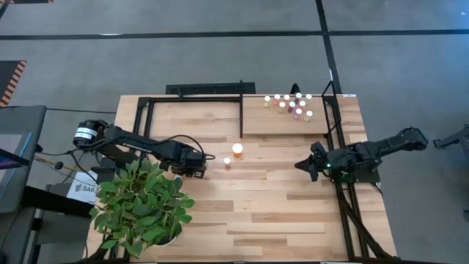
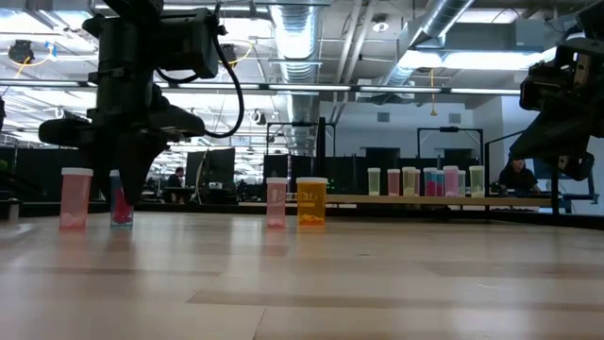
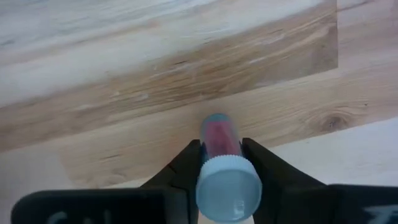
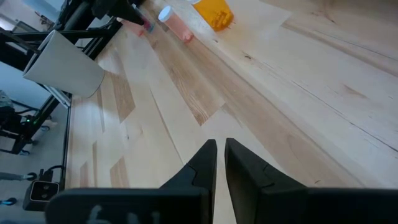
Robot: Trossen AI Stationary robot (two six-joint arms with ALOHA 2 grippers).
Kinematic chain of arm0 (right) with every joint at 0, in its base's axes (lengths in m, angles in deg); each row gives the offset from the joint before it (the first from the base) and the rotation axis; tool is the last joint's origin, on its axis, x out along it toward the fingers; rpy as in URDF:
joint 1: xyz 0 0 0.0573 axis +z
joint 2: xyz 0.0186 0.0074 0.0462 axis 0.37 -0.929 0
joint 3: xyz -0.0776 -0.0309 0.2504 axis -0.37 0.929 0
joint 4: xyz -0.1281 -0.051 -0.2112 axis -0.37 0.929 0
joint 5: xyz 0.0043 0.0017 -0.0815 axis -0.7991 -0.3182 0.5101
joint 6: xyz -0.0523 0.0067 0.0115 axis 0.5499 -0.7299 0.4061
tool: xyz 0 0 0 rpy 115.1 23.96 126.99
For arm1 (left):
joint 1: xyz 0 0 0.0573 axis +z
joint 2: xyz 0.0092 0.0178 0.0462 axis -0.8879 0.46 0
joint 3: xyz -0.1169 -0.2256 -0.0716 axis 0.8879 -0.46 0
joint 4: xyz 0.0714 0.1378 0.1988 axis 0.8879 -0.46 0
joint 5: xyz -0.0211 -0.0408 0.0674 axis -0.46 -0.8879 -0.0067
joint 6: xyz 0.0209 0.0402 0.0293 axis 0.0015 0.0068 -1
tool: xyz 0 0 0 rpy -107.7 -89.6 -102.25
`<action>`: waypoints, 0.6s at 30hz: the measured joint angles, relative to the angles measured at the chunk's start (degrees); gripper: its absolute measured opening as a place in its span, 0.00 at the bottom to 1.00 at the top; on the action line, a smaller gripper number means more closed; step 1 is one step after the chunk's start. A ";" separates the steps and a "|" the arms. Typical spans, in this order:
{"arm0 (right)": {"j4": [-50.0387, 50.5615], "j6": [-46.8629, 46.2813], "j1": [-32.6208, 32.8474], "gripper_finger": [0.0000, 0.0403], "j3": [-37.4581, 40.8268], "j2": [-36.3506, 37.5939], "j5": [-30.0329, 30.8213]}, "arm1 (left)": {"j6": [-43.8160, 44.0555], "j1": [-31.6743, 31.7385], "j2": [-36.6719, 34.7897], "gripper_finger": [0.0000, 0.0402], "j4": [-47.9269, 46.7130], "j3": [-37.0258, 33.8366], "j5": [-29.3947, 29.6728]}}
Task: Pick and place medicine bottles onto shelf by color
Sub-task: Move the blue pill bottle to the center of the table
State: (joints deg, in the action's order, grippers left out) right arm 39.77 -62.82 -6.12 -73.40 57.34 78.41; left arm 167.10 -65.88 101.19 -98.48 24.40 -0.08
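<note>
Between the fingers of the left gripper [image 3: 221, 171] stands 1 red vial [image 3: 219, 138] with a white cap, clamped at both sides and upright on the tabletop [image 1: 278, 198]. Just beyond this gripper [image 1: 199, 167] stand a pink vial [image 1: 227, 162] and the larger orange bottle [image 1: 237, 149], close together and apart from the held vial. Close to it sits a leafy potted plant [image 1: 143, 205]. Farther off, past the orange bottle, the shelf [image 1: 253, 117] carries a cluster of vials [image 1: 291, 105] at its far corner. Low view shows another pink vial [image 2: 75, 198] beside the held one. Right gripper [image 4: 219, 155] hovers over bare table, fingers nearly together, holding nothing.
</note>
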 joint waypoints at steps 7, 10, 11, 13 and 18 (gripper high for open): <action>0.02 0.00 0.00 0.14 0.00 0.00 -0.02 | 1.58 -0.24 0.02 0.24 4.93 0.00 -1.03; 0.02 0.00 0.00 0.14 0.00 0.00 0.00 | 1.83 -0.76 0.02 0.24 7.78 0.00 -1.39; 0.00 0.00 0.00 0.14 0.00 0.00 0.00 | 2.08 -0.98 0.02 0.23 8.67 0.00 -1.85; 0.02 0.00 0.00 0.14 0.00 0.00 0.00 | 2.81 -1.52 0.02 0.22 10.27 0.00 -2.50; 0.01 0.00 0.00 0.14 0.00 0.00 -0.02 | 5.16 -3.76 0.04 0.20 12.45 0.31 -2.48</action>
State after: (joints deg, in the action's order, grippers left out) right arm 39.77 -62.82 -6.12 -73.40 57.34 78.39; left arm 172.25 -69.64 101.24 -86.03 24.70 -2.57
